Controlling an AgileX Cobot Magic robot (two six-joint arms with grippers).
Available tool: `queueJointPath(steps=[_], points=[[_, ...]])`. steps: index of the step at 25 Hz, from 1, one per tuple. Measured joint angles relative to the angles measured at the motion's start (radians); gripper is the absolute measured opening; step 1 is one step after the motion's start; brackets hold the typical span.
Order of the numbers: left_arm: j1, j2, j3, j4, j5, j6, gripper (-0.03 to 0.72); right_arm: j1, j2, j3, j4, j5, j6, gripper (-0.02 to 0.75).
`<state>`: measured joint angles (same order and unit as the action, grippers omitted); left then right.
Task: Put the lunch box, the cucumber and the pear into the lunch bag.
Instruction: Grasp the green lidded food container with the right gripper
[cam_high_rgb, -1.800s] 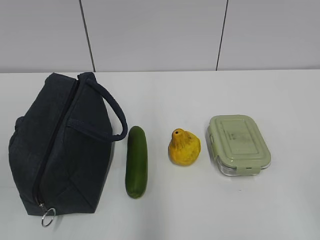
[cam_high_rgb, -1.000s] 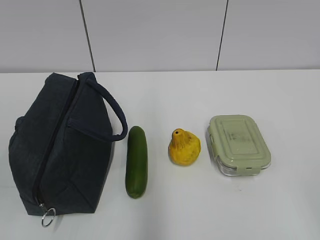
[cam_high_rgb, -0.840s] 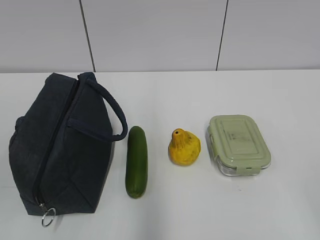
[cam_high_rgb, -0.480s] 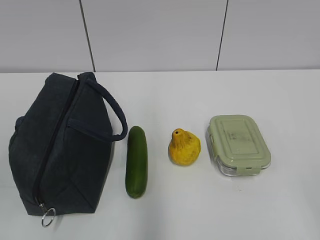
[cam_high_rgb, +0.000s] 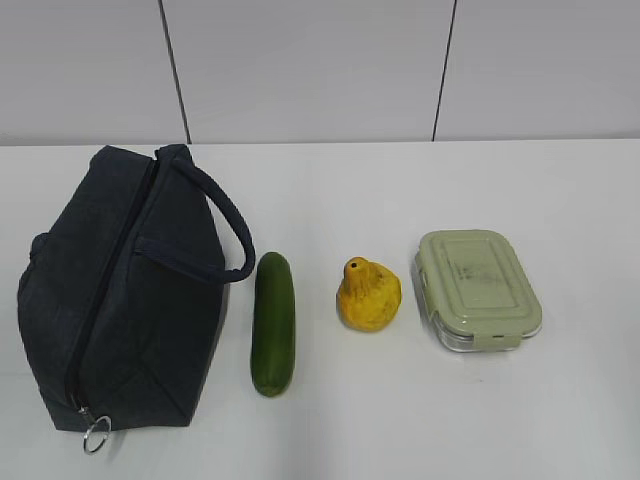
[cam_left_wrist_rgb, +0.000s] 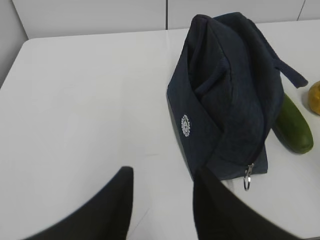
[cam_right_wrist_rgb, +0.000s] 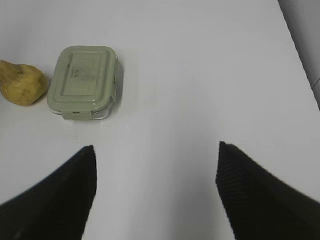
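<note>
The lunch bag (cam_high_rgb: 120, 290), cucumber (cam_high_rgb: 273, 322), pear (cam_high_rgb: 368, 295) and lunch box (cam_high_rgb: 477, 289) sit in a row. The left pincer (cam_left_wrist_rgb: 162, 200) is a little open. The right pincer (cam_right_wrist_rgb: 155, 187) is wide and holds nothing.

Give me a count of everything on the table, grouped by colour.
Green: 2, the cucumber and the lunch box with its pale green lid
Yellow: 1, the pear
Dark navy: 1, the lunch bag
Total: 4
</note>
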<state>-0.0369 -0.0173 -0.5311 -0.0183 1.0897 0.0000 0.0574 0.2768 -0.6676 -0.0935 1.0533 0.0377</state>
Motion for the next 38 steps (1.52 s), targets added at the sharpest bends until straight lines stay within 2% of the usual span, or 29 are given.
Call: queueJointPath(steps=[6, 11, 22, 29, 35, 38], points=[[0.0, 0.0, 0.0, 0.0, 0.0, 0.0, 0.241, 0.0, 0.356, -0.099, -0.002, -0.115, 0.031, 0.582], [0.0, 0.0, 0.0, 0.001, 0.001, 0.0, 0.241, 0.0, 0.646, -0.242, -0.002, -0.193, 0.035, 0.582], [0.0, 0.0, 0.0, 0.001, 0.001, 0.0, 0.241, 0.0, 1.192, -0.589, -0.009, -0.183, 0.033, 0.582], [0.0, 0.0, 0.0, 0.001, 0.001, 0.0, 0.241, 0.0, 1.39, -0.735, -0.008, -0.133, 0.029, 0.579], [0.0, 0.0, 0.0, 0.001, 0.001, 0.0, 0.241, -0.002, 1.446, -0.747, -0.006, -0.124, 0.023, 0.506], [0.0, 0.0, 0.0, 0.001, 0.001, 0.0, 0.241, -0.026, 1.462, -0.748, 0.024, -0.097, -0.002, 0.496]])
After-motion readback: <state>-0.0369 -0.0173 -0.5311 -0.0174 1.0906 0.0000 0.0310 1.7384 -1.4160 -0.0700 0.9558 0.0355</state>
